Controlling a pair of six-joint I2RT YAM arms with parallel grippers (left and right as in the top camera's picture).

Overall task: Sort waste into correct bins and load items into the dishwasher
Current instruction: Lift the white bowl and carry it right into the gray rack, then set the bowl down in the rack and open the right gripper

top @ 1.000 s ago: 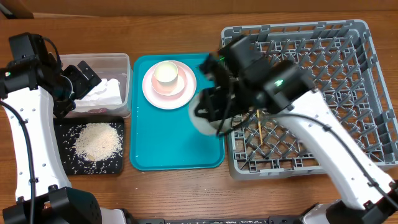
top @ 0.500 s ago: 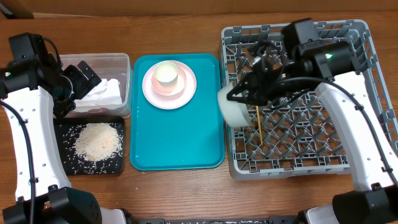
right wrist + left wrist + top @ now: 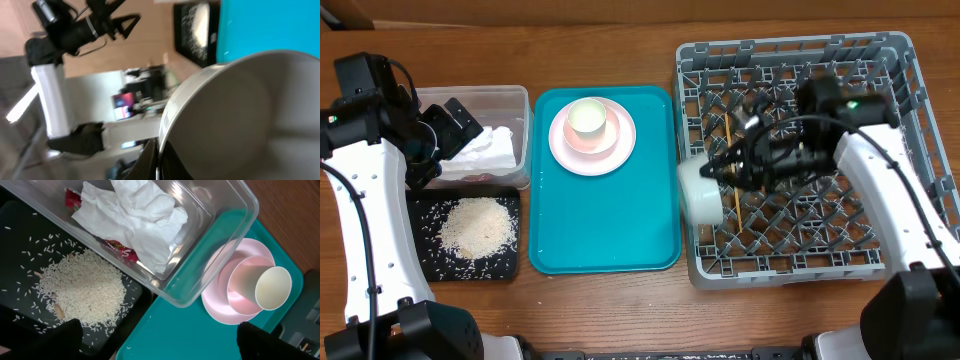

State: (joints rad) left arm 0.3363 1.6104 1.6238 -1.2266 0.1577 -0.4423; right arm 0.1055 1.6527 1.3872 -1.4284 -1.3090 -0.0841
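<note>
Right jaws [image 3: 713, 172] are pinched tight on the rim of a pale bowl [image 3: 698, 197]. The right wrist view confirms it: fingertips [image 3: 156, 157] clamped on the edge, and the bowl's hollow fills the frame. The bowl hangs tipped on its edge, out to the left of the jaws, right over the left wall of the grey dish rack [image 3: 790, 55]. That's the relation that counts. By my read, it has to shift right and come down between the pegs, because part of it sits over the rack's wall, very near the teal serving tray [image 3: 605, 235].

Just right of the bowl lie the wooden chopsticks [image 3: 734, 195], long axis running far-to-near along the lattice. That's something to clear on the way down. Peg rows farther right and toward the near edge look free.

Across the surface, the left jaws [image 3: 455, 125] are spread wide, holding nothing, and hover above the clear tub [image 3: 523, 100] with the crumpled tissue [image 3: 135, 220] and red wrapper [image 3: 120, 250] inside. The rice [image 3: 475, 225] sits in the black tray [image 3: 430, 265] beside it. The pink plate [image 3: 620, 150] and cream cup [image 3: 587, 118] wait on the teal tray, about midway between the arms.
</note>
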